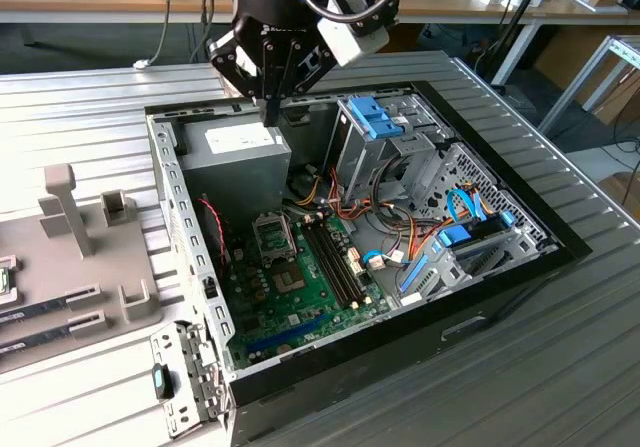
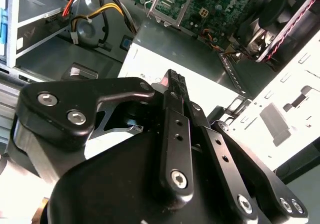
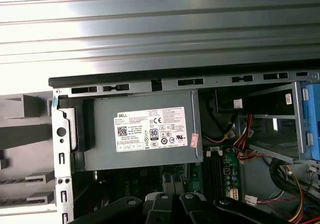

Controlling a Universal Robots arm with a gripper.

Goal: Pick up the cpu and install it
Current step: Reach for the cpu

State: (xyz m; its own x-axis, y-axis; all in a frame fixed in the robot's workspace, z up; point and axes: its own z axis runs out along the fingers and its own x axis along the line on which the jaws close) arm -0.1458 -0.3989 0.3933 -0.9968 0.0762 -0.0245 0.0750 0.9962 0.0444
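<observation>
Gripper (image 1: 270, 115) hangs over the PSU (image 1: 235, 147) at the back corner of the open case (image 1: 500, 277). In the second wrist view its fingers (image 2: 173, 81) are pressed together, nothing visible between them. The cpu (image 1: 4, 279) looks to be on the grey fixture (image 1: 90, 267) at the exterior view's left edge, cut off. Socket (image 1: 272, 235) is well apart from the gripper.

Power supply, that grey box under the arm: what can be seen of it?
The power supply is a plain grey metal box with a white label and a small reddish sticker on top. It lies flat in a corner of the open case, against its walls, beside the green board. The tool hangs over it; whether they touch cannot be told.
</observation>
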